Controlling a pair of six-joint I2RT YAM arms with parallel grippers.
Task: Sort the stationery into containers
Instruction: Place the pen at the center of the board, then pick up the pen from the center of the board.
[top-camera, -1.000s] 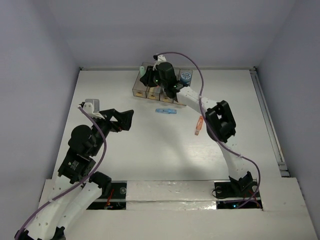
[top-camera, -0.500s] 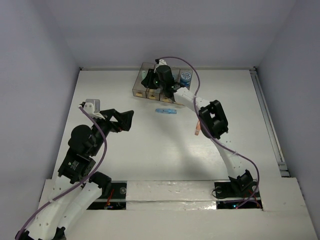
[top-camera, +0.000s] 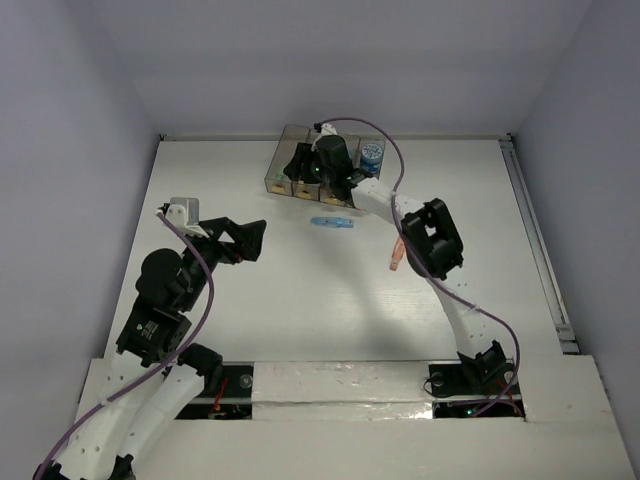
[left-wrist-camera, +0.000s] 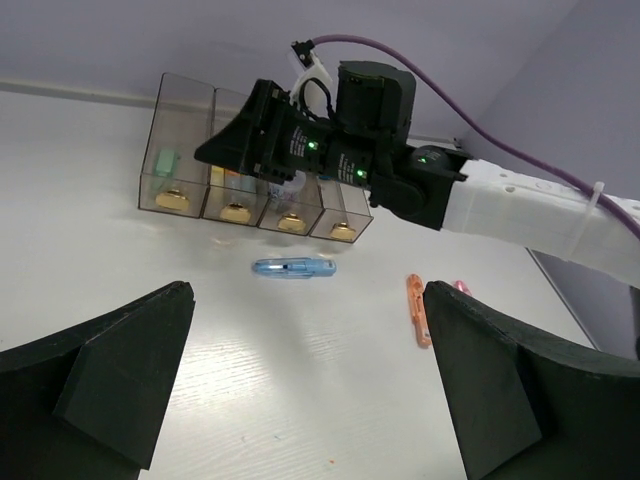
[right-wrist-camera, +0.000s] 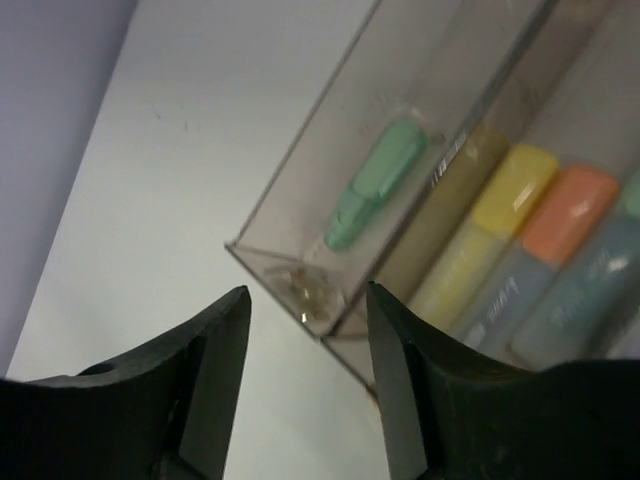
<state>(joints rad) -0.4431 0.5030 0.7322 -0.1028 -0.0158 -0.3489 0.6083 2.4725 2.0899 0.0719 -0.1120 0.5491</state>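
Top external view puts the left claw (top-camera: 258, 242) nearest to us, hanging over the desk (top-camera: 300, 320), released, its jaws spread wide with nothing between them. Ahead of that claw a blue stick (left-wrist-camera: 293, 268) lies flat on the desk. Off to the claw's right lies a loose orange stick (left-wrist-camera: 417, 310), and just beside it a pink stick (left-wrist-camera: 462, 287), of which we see only an end.

Beyond the blue stick stand the four containers (left-wrist-camera: 180, 120) in a row, side by side, with yellow labels on their near ends. The right claw (right-wrist-camera: 307, 300) hovers over the left end of that row, released, jaws apart and holding nothing.

Just ahead of it, in the right wrist view, we see a green stick (right-wrist-camera: 378, 183) lying in the end container, clear of the fingers. To this claw's right, past a dividing wall, lie a yellow stick (right-wrist-camera: 500, 210) and a stored orange stick (right-wrist-camera: 570, 215). We cannot tell whether those two share one compartment. In the container farthest from this claw sit blue rolls (top-camera: 372, 153).
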